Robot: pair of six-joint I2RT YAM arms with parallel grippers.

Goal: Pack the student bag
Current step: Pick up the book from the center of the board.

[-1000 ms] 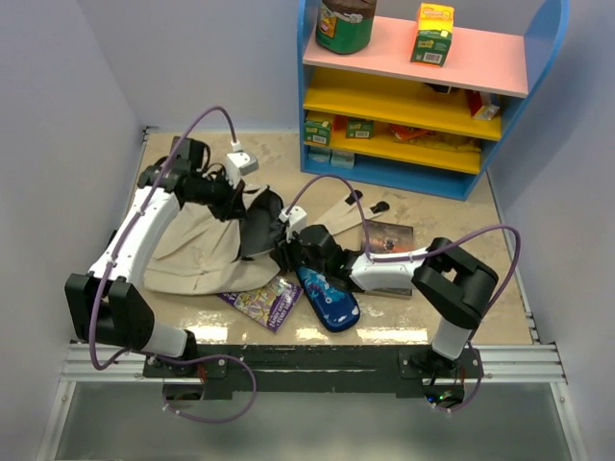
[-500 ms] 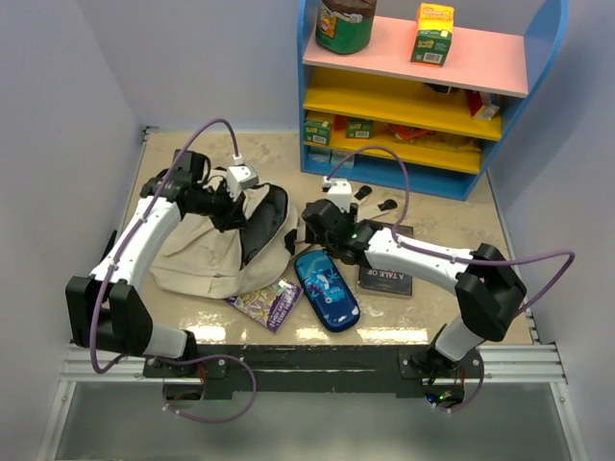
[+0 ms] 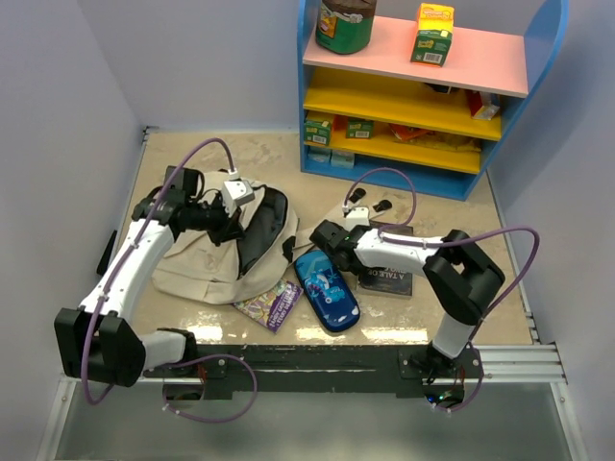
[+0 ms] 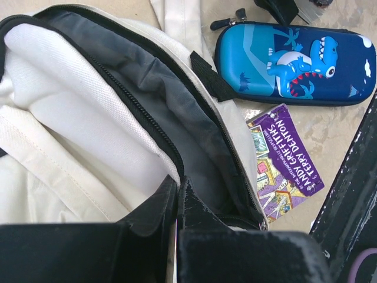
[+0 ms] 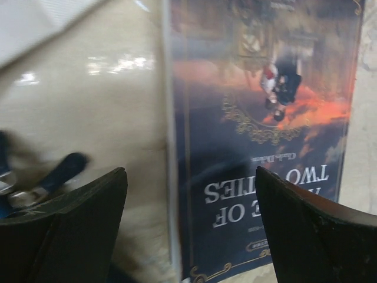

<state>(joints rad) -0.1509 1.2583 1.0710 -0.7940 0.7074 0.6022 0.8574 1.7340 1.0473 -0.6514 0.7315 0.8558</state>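
Top view, student bag point(image 3: 207, 259): slumped on the bench point(image 3: 279, 163), left of centre, dark mouth gaping toward the middle.
Top view, neighbours: blue pencil case point(image 3: 327, 288) just right of the bag; purple booklet point(image 3: 272, 303) at the bag's near corner; dark book point(image 3: 389, 274) further right.
Top view, right jaws: low between the pencil case's far end and the book.
Left wrist, left jaws: clenched on the bag's zip rim, grey lining exposed; pencil case and booklet beyond.
Right wrist, right jaws: released, spread wide, nothing between them, over the book's cover edge and bare bench.
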